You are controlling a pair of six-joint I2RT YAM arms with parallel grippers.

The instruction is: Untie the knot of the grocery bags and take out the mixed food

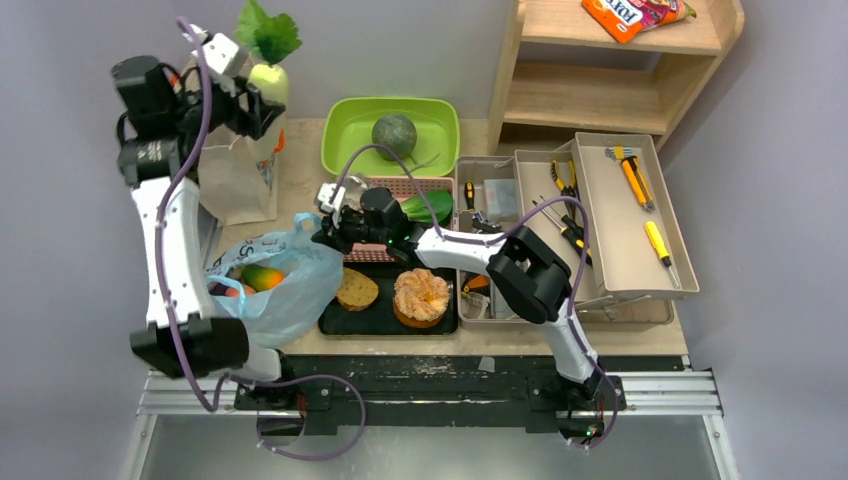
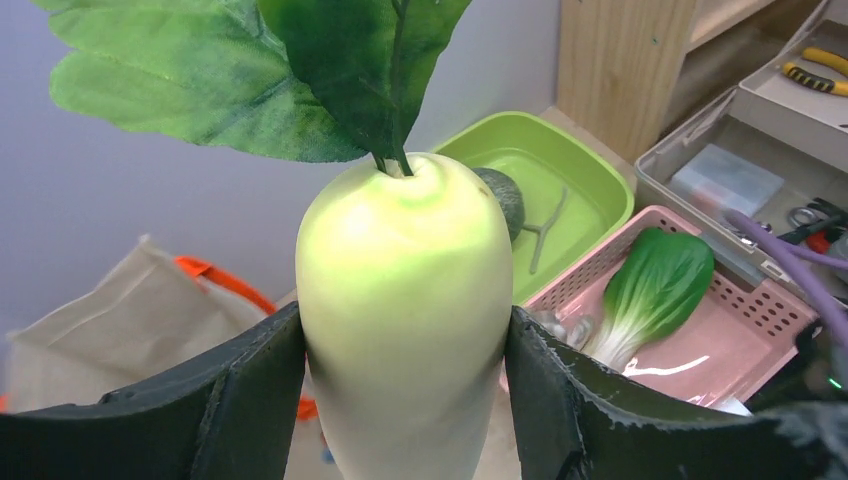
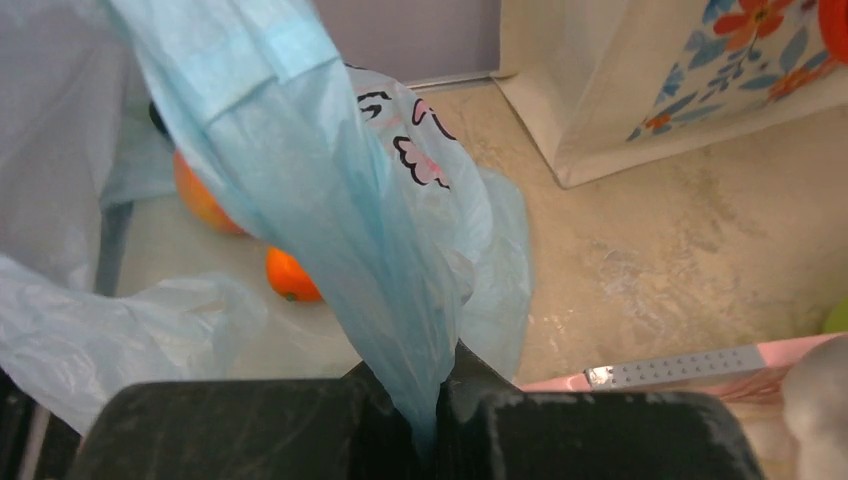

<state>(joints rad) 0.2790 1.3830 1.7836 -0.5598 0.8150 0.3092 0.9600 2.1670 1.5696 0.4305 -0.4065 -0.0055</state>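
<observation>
My left gripper (image 1: pixel 262 97) is shut on the white radish (image 2: pixel 405 300) with green leaves and holds it high above the beige canvas tote (image 1: pixel 240 170) at the back left; the radish shows in the top view too (image 1: pixel 268 78). My right gripper (image 1: pixel 327 228) is shut on a handle of the light-blue plastic bag (image 3: pixel 330 200) and holds it up. The bag (image 1: pixel 285 285) lies open at the front left with a mango (image 1: pixel 262 277) and an orange (image 3: pixel 290 277) inside. No knot shows.
A green tub (image 1: pixel 345 150) holds the round green melon (image 1: pixel 394 133). A pink basket (image 2: pixel 740 330) holds leafy greens (image 2: pixel 655 290). A black tray (image 1: pixel 335 320) carries a brown bread slice (image 1: pixel 356 290) and the orange-topped pastry (image 1: pixel 421 297). Grey tool trays (image 1: pixel 620 230) and a wooden shelf (image 1: pixel 600 70) stand right.
</observation>
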